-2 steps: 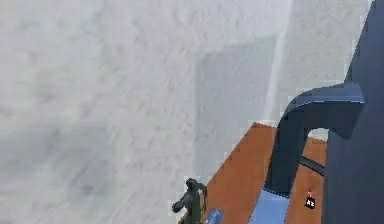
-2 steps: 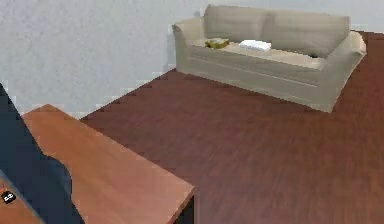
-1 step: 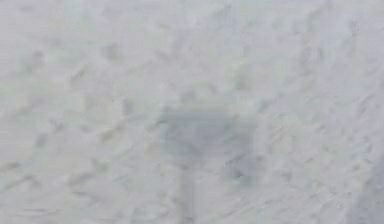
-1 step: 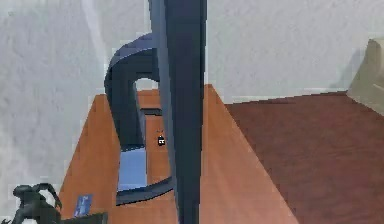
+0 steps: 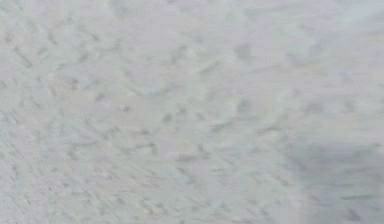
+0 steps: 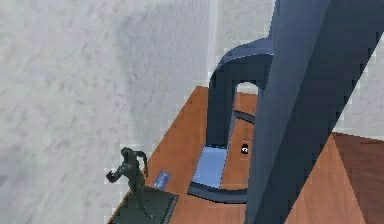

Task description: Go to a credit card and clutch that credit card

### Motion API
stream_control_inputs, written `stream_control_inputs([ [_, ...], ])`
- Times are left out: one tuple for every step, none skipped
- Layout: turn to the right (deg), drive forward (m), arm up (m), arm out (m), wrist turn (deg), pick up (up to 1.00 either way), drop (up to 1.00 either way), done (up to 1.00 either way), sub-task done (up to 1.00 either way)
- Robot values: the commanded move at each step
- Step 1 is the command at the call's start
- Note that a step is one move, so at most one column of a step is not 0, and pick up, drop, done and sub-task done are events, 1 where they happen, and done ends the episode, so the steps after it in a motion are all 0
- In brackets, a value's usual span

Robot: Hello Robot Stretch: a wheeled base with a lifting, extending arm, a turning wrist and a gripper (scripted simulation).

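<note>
Credit card, as far as I can make it out, is the small flat blue-grey slip in the arm side view. It lies on the wooden tabletop at the near left, just right of the dark base of a statue. I cannot tell whether slip and base touch. The slip lies apart from the other things on the top.

Ahead, the forward view gives me a pale, rough-textured wall, greyer toward its lower right corner. The arm side view has a wall of the same look on its left and adds the tabletop, which runs along that wall from near to far.

The tabletop is what bears things here. On it I count 1 statue, a dark greenish figure in mid-stride with an arm thrown out, upright on its flat base. I also count 1 slip and 1 blue-grey arched shape that stands farther off on a paler flat foot. Just right of that foot sits 1 small black blob, too small to name.

On the right, 1 broad blue-grey bar runs from the bottom edge to the top edge and hides the right side of the arch. I cannot tell what it is. Right of it lies a darker red-brown surface.

How my gripper's fingers stand, whether apart, together or set on something, I cannot tell.
</note>
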Motion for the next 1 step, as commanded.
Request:
stream_control_inputs([
  [0.0, 0.00, 0.50, 0.00, 0.0, 0.00, 0.00, 0.00, 0.00],
])
